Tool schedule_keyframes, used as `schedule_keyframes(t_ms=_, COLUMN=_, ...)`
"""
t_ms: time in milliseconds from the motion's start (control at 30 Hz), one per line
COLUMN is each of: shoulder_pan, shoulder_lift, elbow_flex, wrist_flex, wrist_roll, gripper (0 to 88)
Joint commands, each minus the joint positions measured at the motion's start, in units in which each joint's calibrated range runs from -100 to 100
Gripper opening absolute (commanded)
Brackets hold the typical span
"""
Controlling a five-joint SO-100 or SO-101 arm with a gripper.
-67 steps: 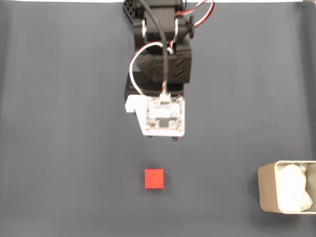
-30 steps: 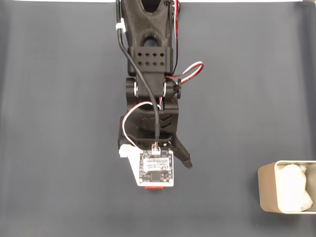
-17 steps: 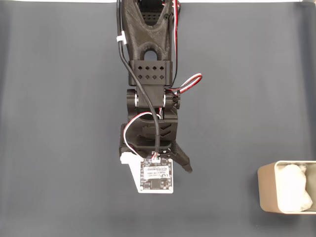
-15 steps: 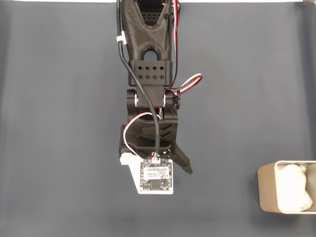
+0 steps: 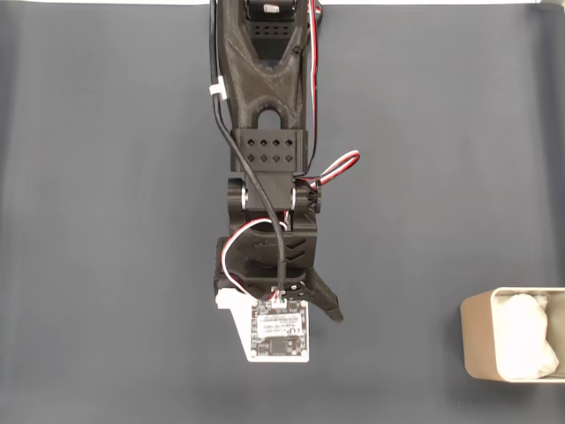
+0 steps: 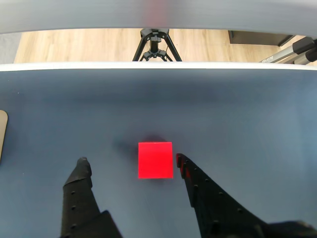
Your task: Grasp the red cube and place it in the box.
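My two fingers (image 6: pixel 81 171) stand spread apart in the wrist view, gripping nothing, with the red cube (image 6: pixel 155 159) lying on the dark mat between them. The right finger's tip sits just beside the cube's right face, so close I cannot tell whether it touches; the left finger is well apart from the cube's left face. My gripper (image 6: pixel 131 161) is low over the mat (image 6: pixel 247 114), its tips level with the cube's near half.

Little stands around the cube. The mat is bare on all sides of it, and nothing lies between my fingers and its faces. At the far edge of the mat runs a pale table border, and beyond that a wooden floor with a black tripod (image 6: pixel 154 44) standing on it. A sliver of beige shows at the left edge of the wrist view.

In the fixed view my arm (image 5: pixel 267 132) reaches down the middle of the picture from the top edge, stretched long and pitched over the mat, with black, white and red cables looping along it. The white circuit board (image 5: pixel 281 329) of the wrist camera faces up at its lower end, and one black finger juts out to the right just above it. The box (image 5: pixel 512 346) rests at the right edge of that view, well apart from my gripper, open-topped, with white padding inside.

I count one cube, one box, one tripod.
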Motion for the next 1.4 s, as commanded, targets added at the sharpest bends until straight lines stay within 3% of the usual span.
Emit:
schedule_keyframes(t_ms=0, shoulder_pan=0.07, shoulder_lift=-0.08, elbow_flex=-3.46, wrist_flex=-0.91, wrist_roll=-0.29, gripper=39.9)
schedule_keyframes(t_ms=1367, shoulder_pan=-0.99, shoulder_lift=0.78, elbow_flex=-2.19, wrist_flex=-1.16, wrist_roll=-0.44, gripper=38.6)
